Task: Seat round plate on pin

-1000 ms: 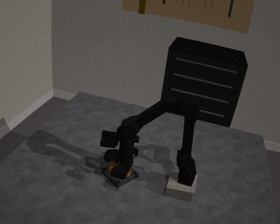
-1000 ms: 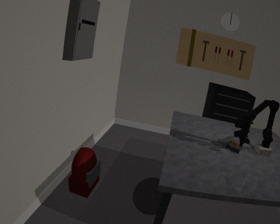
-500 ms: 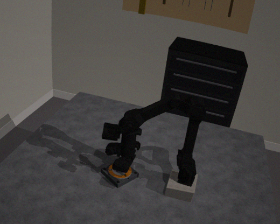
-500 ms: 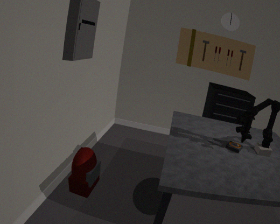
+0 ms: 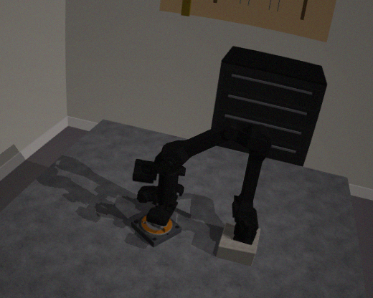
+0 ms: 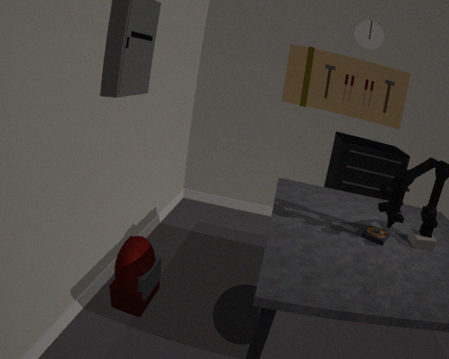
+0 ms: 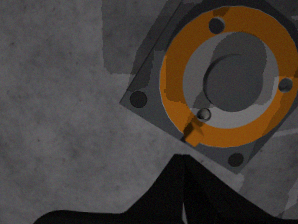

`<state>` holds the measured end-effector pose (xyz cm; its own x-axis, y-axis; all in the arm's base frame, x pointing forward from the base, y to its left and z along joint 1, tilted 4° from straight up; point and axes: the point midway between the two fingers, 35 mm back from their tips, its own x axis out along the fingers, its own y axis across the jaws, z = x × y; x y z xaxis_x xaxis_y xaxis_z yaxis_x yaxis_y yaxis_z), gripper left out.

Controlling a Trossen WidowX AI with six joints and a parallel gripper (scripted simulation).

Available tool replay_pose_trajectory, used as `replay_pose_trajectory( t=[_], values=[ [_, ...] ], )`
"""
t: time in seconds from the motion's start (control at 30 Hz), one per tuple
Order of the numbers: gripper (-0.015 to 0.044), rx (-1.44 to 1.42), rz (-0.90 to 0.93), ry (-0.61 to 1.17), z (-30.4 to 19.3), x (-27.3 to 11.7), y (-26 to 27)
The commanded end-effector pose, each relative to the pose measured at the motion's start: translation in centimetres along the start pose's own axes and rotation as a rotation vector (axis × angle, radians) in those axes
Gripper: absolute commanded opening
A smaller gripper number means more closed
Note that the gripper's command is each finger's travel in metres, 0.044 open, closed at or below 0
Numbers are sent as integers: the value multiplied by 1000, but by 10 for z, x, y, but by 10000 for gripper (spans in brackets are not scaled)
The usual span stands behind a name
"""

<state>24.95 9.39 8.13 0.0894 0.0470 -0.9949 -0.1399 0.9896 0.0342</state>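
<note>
The orange plate [image 7: 175,90] rings the grey post [image 7: 234,82] on the square base [image 7: 150,107]. The pin [image 7: 203,114] shows in the hole beside the tab [image 7: 192,131] — just above the closed, empty gripper [image 7: 184,170].

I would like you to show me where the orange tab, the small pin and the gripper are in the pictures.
orange tab [image 7: 192,133]: wrist view, on the tab's middle, at the plate's outer rim.
small pin [image 7: 203,114]: wrist view, on its rounded top.
gripper [image 7: 185,165]: wrist view, at the tip where the shut fingers meet.
</note>
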Motion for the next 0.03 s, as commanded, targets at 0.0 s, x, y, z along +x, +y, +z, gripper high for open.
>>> replay_pose_trajectory(
  t=[0.0],
  values=[
    [0, 0, 0, 0, 0, 0, 0]
  ],
)
